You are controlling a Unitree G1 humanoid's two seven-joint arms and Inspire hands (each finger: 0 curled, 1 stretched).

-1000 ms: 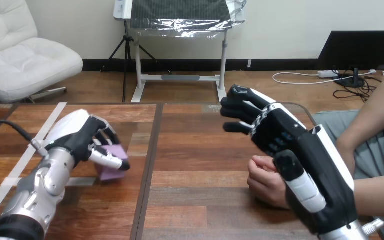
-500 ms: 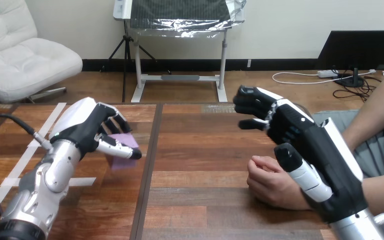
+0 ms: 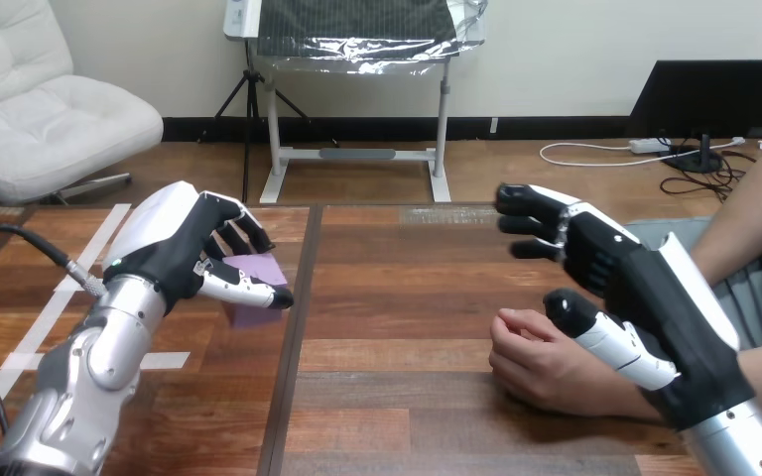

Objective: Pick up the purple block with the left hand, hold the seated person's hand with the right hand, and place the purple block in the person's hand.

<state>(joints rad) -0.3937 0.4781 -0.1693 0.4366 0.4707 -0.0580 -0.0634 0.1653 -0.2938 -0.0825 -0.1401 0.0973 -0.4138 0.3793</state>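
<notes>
Head view: left hand [image 3: 164, 253] grips purple block [image 3: 263, 270] over taped wooden table [image 3: 407, 288].

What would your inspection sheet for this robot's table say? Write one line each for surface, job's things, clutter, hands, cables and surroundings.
Surface: wooden table with white tape strips at its left.
Job's things: purple block pinched in the left hand; person's hand rests loosely closed on the table, at the right.
Clutter: nothing seen.
Hands: left hand shut on the block; right hand open above the person's hand, not gripping it.
Cables: black cable at the left arm; cords on the floor at the back right.
Surroundings: person's arm comes in from the right side.
</notes>
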